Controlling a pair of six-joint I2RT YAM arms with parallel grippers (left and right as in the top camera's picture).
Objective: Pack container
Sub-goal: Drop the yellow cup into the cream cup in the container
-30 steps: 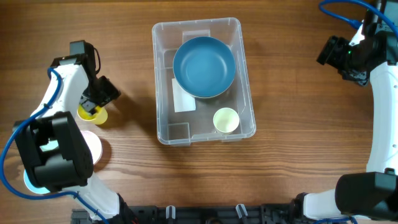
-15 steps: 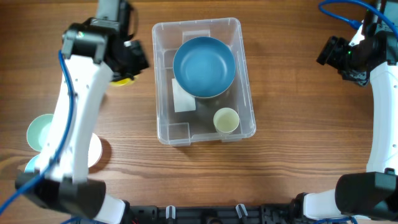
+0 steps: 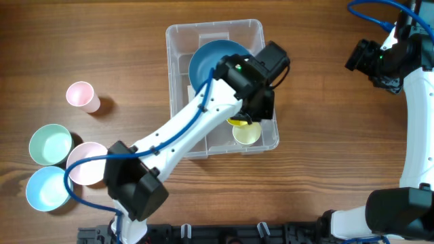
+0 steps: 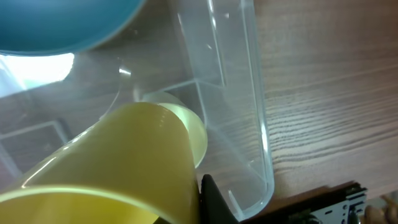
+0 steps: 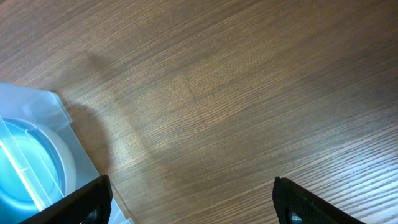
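- The clear container (image 3: 171, 88) sits mid-worktop (image 3: 325, 156), directly beneath the left fingers (image 4: 212, 200) and well apart from the right fingers (image 5: 93, 200).
- Already inside it are a large blue bowl (image 3: 203, 59), partly hidden by the left arm (image 3: 183, 129), and a pale yellow-green cup (image 3: 247, 134) just below the left fingers.
- The left fingers pinch a yellow cup (image 4: 112, 168), held tilted over the container's interior, just above the pale cup. We judge it is about to be set down or nested, so this step is not yet done.
- Not yet packed, on the worktop far to the left of the left fingers, are a pink cup (image 3: 81, 96), a mint bowl (image 3: 51, 144), a pink bowl (image 3: 85, 165) and a light blue bowl (image 3: 45, 189).
- The right fingers are spread wide and hold nothing, over bare worktop beside a container corner.
- We judge the packing somewhat under halfway: two items in, one arriving, four to go.
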